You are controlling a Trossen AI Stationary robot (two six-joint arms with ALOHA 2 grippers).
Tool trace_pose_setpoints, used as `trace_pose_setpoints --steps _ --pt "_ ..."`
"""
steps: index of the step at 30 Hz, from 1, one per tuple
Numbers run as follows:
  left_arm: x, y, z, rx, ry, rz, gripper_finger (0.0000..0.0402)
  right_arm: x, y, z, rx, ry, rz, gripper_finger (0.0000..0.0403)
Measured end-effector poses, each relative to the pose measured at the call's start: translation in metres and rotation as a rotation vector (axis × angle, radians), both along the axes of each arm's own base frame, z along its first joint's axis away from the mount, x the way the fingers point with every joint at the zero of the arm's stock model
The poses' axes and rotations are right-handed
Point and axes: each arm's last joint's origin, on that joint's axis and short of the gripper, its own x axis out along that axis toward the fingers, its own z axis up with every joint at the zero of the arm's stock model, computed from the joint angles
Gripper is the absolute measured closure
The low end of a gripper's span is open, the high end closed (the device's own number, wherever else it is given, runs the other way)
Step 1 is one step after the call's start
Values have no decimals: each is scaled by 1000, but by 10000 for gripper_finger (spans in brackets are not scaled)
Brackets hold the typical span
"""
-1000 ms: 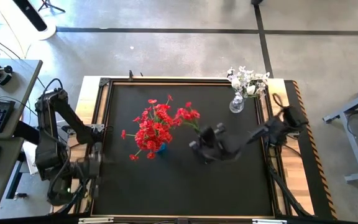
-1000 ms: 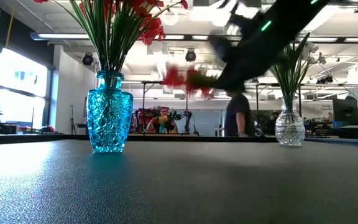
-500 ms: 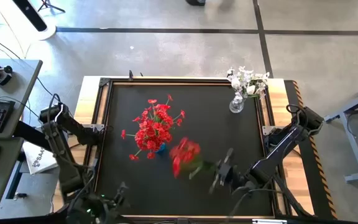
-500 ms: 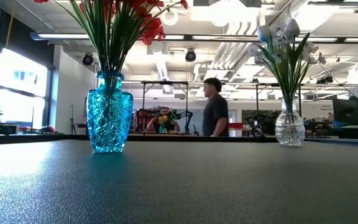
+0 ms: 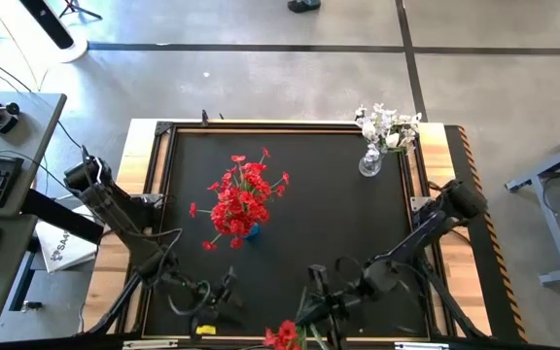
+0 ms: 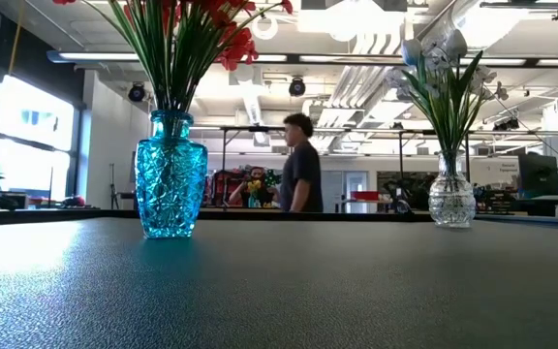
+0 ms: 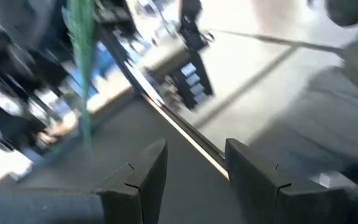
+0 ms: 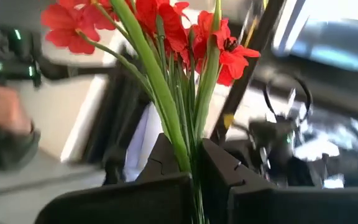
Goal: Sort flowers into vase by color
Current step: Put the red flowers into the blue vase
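Red sprig stands clamped in the right end effector.

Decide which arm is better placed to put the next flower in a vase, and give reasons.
The right: its gripper is shut on a red sprig. The left gripper is open, holding nothing. Both sit near the table's front edge.

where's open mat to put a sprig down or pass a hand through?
Free: the wide strip of mat between the blue vase of red flowers and the clear vase of white flowers. Crowded: the near edge, where the left hand and the right hand, gripping a red sprig, sit close.
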Motion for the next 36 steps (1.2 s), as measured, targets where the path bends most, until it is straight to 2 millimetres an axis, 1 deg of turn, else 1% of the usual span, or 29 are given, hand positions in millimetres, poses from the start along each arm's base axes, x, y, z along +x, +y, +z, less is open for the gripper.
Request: trace_pose_setpoints --steps 4,7,10,14,18,23,25,27,32,36 --pt "14 11 8 36 -136 15 250 12 -13 -2 25 -100 18 403" --pt "24 21 11 85 -187 38 250 21 -24 -5 28 -112 20 403" --pt "35 34 12 133 -204 75 250 28 -34 -5 37 -108 41 403" --pt "51 56 13 58 -186 102 243 34 -45 -5 50 -101 54 403" --pt "61 69 16 -54 -174 30 229 37 -50 -5 49 -100 40 403" --pt "64 71 20 -112 -205 2 220 39 -52 -6 40 -93 31 403" --pt "64 70 20 -95 -224 -16 222 40 -52 -7 31 -85 27 403" --pt "65 70 18 -71 -222 -37 225 40 -53 -8 29 -81 24 403" --pt "72 68 11 -84 -233 -39 238 43 -57 -8 22 -75 12 403" --pt "77 69 6 -72 -235 -29 247 43 -57 -8 2 -83 57 403"
